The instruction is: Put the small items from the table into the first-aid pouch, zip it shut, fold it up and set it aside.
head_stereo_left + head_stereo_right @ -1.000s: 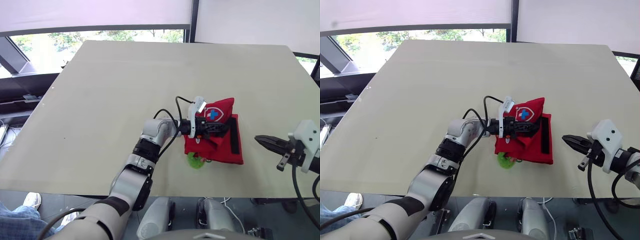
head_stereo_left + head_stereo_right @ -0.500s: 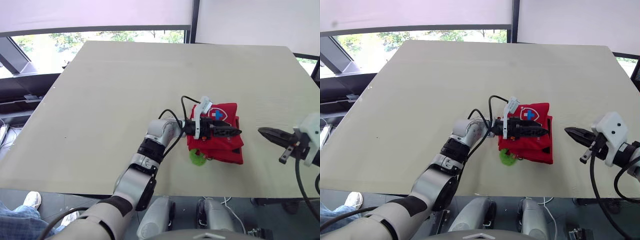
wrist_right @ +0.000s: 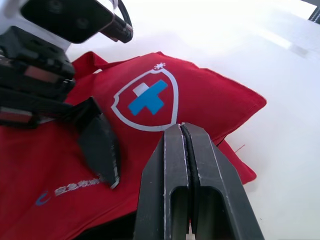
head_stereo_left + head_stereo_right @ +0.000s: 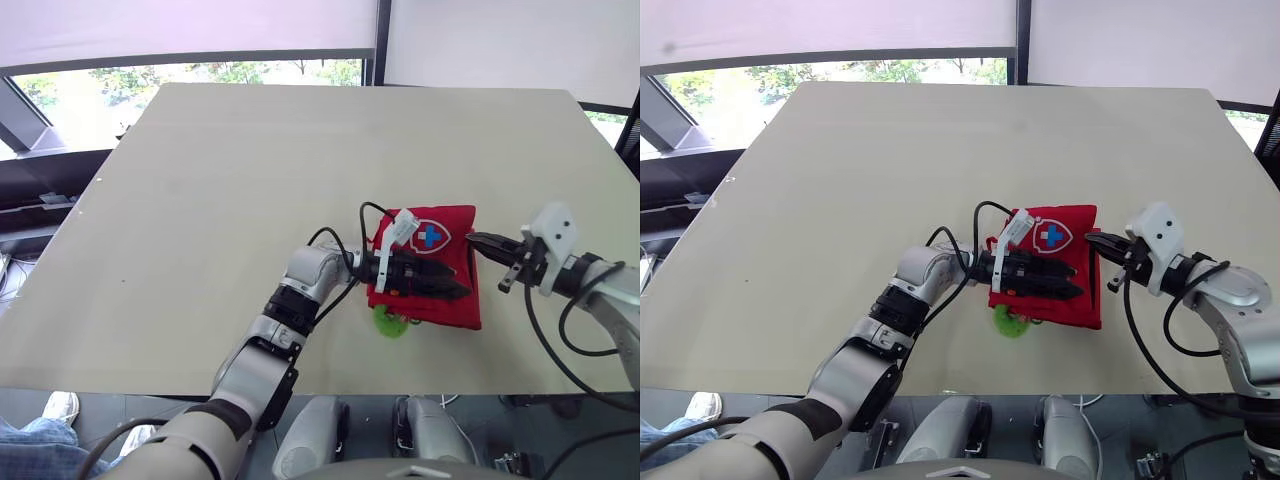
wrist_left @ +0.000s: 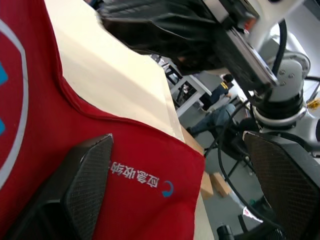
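Observation:
The red first-aid pouch (image 4: pixel 440 228) lies folded on the table (image 4: pixel 250 160), its white shield with a blue cross (image 4: pixel 432 236) facing up. My left gripper (image 4: pixel 455 280) reaches across the pouch's near half, open, fingers lying just over the red cloth (image 5: pixel 150 165) and holding nothing. My right gripper (image 4: pixel 480 243) is shut and empty, its tip at the pouch's right edge; the right wrist view has its closed fingertips (image 3: pixel 182 132) just over the cloth near the shield (image 3: pixel 147 100). A small green item (image 4: pixel 390 322) lies on the table against the pouch's near-left corner.
The pouch sits near the table's front edge, right of centre. A wide stretch of bare tabletop runs to the left and far side. Windows and a dark frame stand beyond the far edge.
My left gripper has opened and let the raised flap go, so the pouch now lies flat and folded. My right arm has swung in leftward to the pouch's right edge.

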Controlling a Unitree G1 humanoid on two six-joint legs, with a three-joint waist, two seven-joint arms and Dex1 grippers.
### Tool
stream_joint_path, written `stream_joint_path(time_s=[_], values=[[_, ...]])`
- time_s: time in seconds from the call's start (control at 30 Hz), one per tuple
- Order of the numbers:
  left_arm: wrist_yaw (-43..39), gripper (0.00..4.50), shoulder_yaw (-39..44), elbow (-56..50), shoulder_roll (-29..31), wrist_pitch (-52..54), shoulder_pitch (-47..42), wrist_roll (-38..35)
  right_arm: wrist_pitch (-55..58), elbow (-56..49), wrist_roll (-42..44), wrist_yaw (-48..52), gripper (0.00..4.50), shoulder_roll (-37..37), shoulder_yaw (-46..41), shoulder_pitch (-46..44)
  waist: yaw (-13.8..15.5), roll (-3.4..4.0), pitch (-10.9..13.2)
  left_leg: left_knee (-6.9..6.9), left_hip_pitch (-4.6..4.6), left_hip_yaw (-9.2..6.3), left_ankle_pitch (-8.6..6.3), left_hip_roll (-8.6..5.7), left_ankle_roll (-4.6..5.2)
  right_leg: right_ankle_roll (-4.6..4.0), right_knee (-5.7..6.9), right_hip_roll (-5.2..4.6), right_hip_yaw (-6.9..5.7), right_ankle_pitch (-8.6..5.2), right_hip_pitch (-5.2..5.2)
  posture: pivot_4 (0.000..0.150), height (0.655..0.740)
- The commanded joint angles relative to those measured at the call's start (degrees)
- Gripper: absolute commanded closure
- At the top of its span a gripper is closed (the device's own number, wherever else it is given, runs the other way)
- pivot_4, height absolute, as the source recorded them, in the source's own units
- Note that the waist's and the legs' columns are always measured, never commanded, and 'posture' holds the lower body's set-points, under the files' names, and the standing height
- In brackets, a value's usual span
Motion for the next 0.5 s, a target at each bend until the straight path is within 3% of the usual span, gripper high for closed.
stream_joint_path(time_s=[0.03, 0.23, 0.5], values=[[-0.7, 0.03, -2.2, -0.6, 0.2, 0.6, 1.9, 0.8, -2.5, 1.4, -1.4, 0.8, 4.50, 1.0, 2.3, -2.8, 0.0, 0.00, 0.0, 0.00, 0.00, 0.00, 0.00, 0.00, 0.00, 0.00, 0.00, 0.00, 0.00, 0.00, 0.00, 0.150, 0.7395], [-1.6, 0.03, -2.7, -0.9, 0.5, -0.5, 2.2, 1.1, -6.3, 7.9, -7.8, 0.8, 4.50, 2.0, 8.1, -5.8, 0.0, 0.00, 0.0, 0.00, -0.01, 0.00, 0.00, 0.00, 0.00, 0.00, 0.00, 0.00, 0.00, 0.00, -0.01, 0.150, 0.7395], [-6.5, 0.03, -2.5, -7.0, 5.0, -1.7, 3.3, -0.5, -3.4, 14.0, -11.6, -1.4, 4.50, 0.4, 7.9, -1.3, -0.1, 0.02, 0.0, 0.00, 0.01, 0.00, 0.00, 0.01, -0.01, -0.01, 0.00, 0.00, 0.01, 0.00, -0.01, 0.150, 0.7395]])
